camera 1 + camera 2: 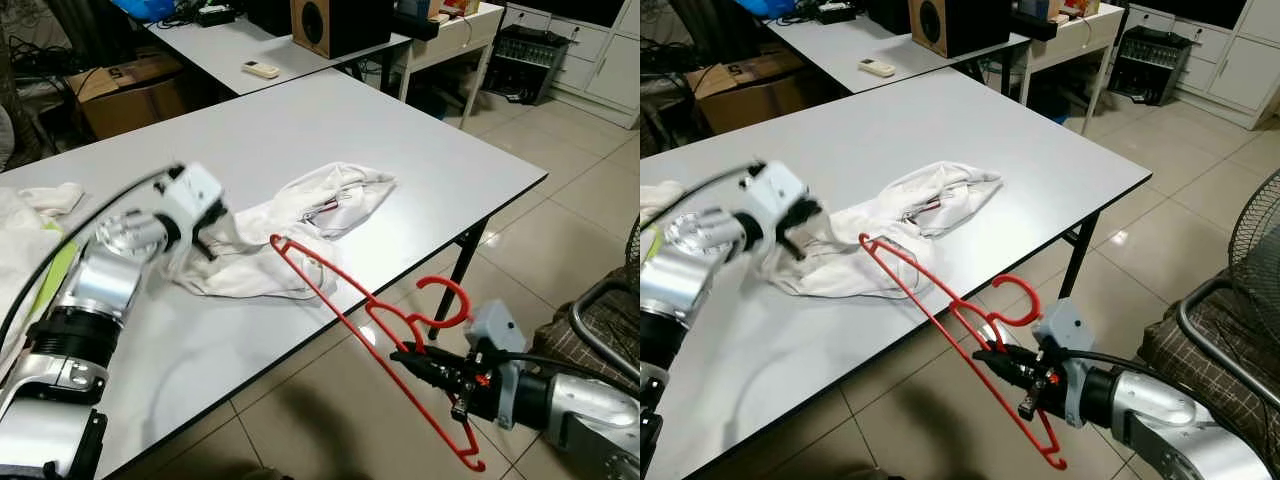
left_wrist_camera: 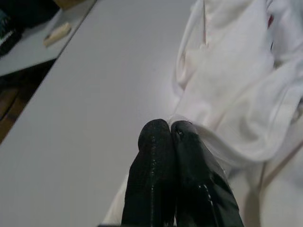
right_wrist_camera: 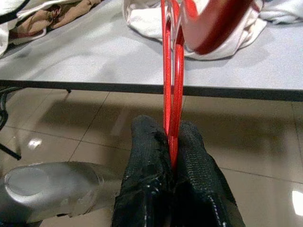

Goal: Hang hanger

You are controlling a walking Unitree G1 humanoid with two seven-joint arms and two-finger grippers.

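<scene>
A red plastic hanger [image 1: 330, 300] hangs tilted in the air off the table's front edge. Its upper end reaches over the white garment [image 1: 320, 205], and its hook [image 1: 452, 300] curls up beside my right gripper. That right gripper [image 1: 402, 355] is above table height and shut on the hanger's bar; in the right wrist view the bar [image 3: 173, 71] runs up from between the fingertips [image 3: 151, 137]. My left gripper [image 1: 205, 243] is moving at the garment's left end. Its fingers [image 2: 156, 142] are pressed together with a thin fold of white cloth [image 2: 236, 71] at the tips.
The garment lies on a grey table [image 1: 300, 130] whose edge runs diagonally. More white clothes [image 1: 30, 215] lie at the far left. Behind stand a second table with a remote [image 1: 261, 69] and a speaker [image 1: 325, 25]. A brown chair [image 1: 600, 320] is at the right, on tiled floor.
</scene>
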